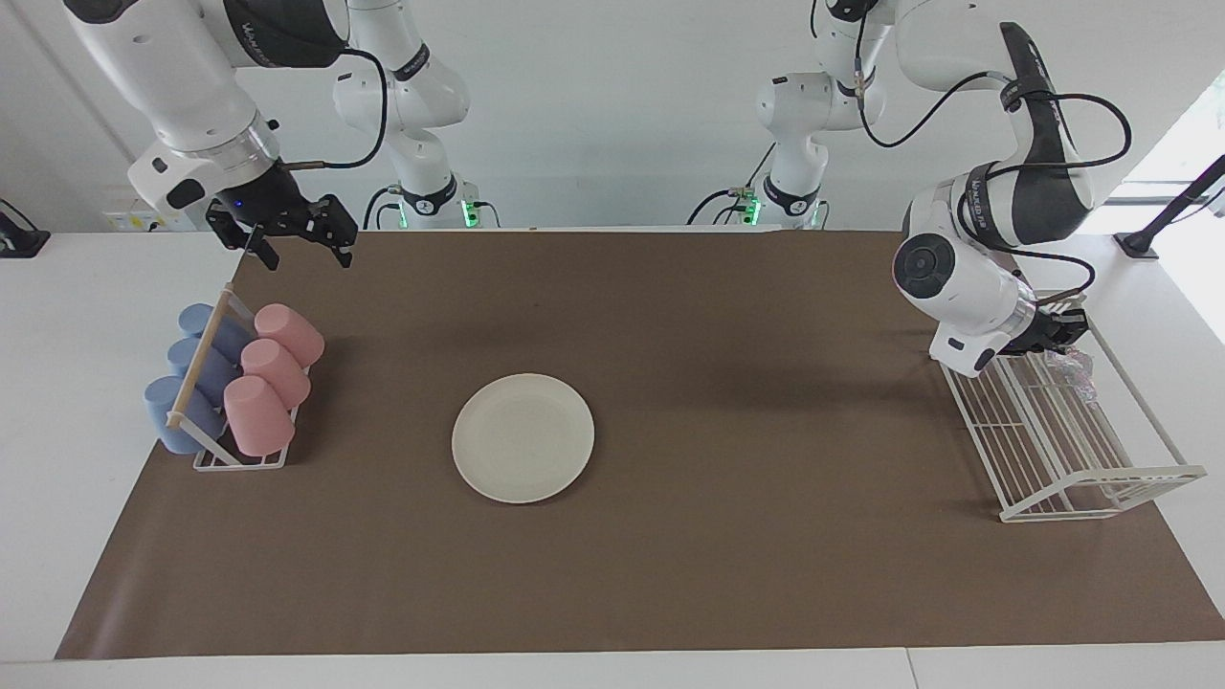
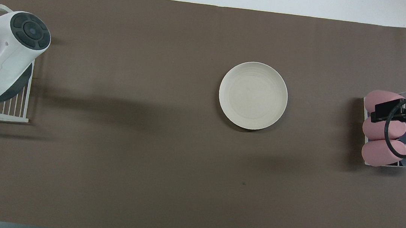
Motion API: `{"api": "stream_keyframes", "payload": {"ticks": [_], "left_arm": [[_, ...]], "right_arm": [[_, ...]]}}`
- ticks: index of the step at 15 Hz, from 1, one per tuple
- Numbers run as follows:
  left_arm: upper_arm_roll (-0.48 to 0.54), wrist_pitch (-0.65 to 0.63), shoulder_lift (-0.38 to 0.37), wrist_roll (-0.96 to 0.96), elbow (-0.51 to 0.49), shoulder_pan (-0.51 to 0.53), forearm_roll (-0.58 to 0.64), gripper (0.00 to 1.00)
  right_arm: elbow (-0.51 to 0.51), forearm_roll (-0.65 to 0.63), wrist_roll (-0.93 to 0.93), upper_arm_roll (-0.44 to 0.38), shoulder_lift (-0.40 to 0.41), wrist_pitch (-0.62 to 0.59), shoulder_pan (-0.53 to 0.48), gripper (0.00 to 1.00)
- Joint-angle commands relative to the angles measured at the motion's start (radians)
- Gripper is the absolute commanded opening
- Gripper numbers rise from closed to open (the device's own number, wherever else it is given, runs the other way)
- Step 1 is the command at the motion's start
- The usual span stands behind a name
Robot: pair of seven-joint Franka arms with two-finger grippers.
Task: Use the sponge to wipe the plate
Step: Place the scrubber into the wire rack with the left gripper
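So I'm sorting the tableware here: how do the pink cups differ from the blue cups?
The pink cups are pink and lie on the cup rack's plate-facing side; the blue cups are blue-grey and lie on its outer side. The pink cups show whole in the facing view, while the wooden bar crosses the blue cups. Both sets are three tipped-over cups in one rack.

The left pincer (image 1: 1064, 330) clamps the sponge (image 1: 1070, 361) over the wire rack (image 1: 1072, 450). The right pincer (image 1: 301, 247) hangs spread above the cup rack (image 1: 234, 388). The plate (image 1: 523, 437) lies between.

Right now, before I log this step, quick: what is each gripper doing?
Left gripper: shut on the sponge, down at the wire rack.
Right gripper: open, empty, waiting over the cup rack.
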Motion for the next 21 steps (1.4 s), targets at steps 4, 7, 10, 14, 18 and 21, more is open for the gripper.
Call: {"api": "stream_keyframes", "payload": {"ticks": [4, 7, 10, 14, 18, 21], "left_arm": [[0.003, 0.003, 0.009, -0.053, -0.006, -0.021, -0.029, 0.0], [0.003, 0.019, 0.006, -0.056, -0.013, -0.02, -0.05, 0.0], [0.003, 0.033, 0.008, -0.054, -0.013, -0.018, -0.081, 0.29], [0.003, 0.05, 0.009, -0.057, -0.011, -0.012, -0.112, 1.0], [0.003, 0.055, 0.012, -0.068, -0.002, -0.011, -0.142, 1.0], [0.006, 0.053, 0.011, -0.076, 0.032, -0.006, -0.214, 1.0]], "right_arm": [[-0.008, -0.016, -0.016, 0.012, -0.014, -0.013, -0.013, 1.0], [-0.008, -0.016, -0.016, 0.01, -0.014, -0.013, -0.013, 1.0], [-0.008, -0.016, -0.016, 0.01, -0.014, -0.013, -0.013, 1.0], [-0.007, -0.016, -0.018, 0.01, -0.014, -0.013, -0.014, 1.0], [-0.008, -0.016, -0.016, 0.01, -0.014, -0.013, -0.013, 1.0], [-0.008, -0.016, -0.016, 0.01, -0.014, -0.013, -0.014, 1.0]]}}
